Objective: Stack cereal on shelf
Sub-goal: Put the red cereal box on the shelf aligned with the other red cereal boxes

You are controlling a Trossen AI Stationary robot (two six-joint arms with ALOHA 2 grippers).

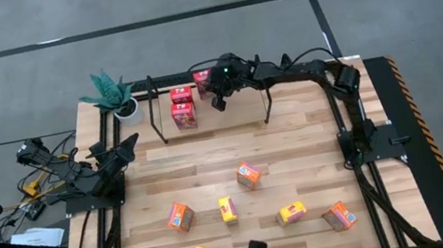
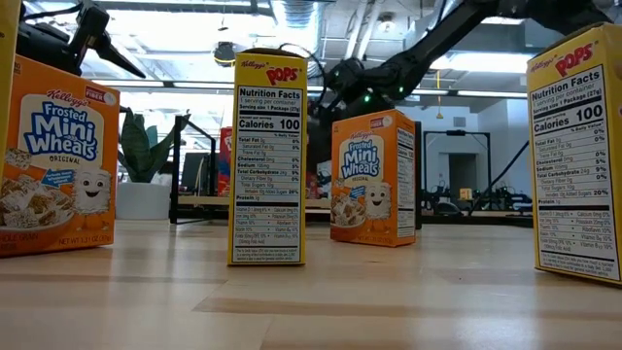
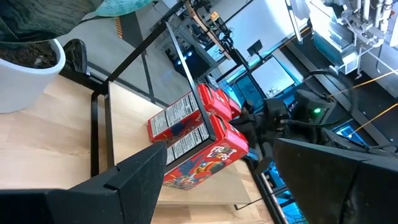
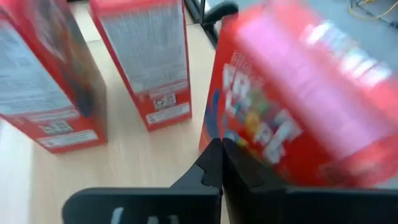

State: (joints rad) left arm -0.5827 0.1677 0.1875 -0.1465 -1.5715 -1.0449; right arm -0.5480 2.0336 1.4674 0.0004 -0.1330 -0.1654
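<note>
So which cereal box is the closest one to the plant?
Find the white potted plant at the far left corner of the table, beside the black shelf. Just to its right, inside the shelf, two red cereal boxes sit one behind the other. You want the front one: it is red, unlike the orange and yellow boxes scattered on the near half of the table.

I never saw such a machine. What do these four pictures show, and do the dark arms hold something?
A robot with two arms works at a wooden table. One picture looks down from above, one level across the table, two from the wrists. Six orange and yellow cereal boxes lie scattered on it; two red boxes stand on the black shelf. The right claw, shut, is beside a third red box, gripping nothing. The left claw waits open at the side.
</note>
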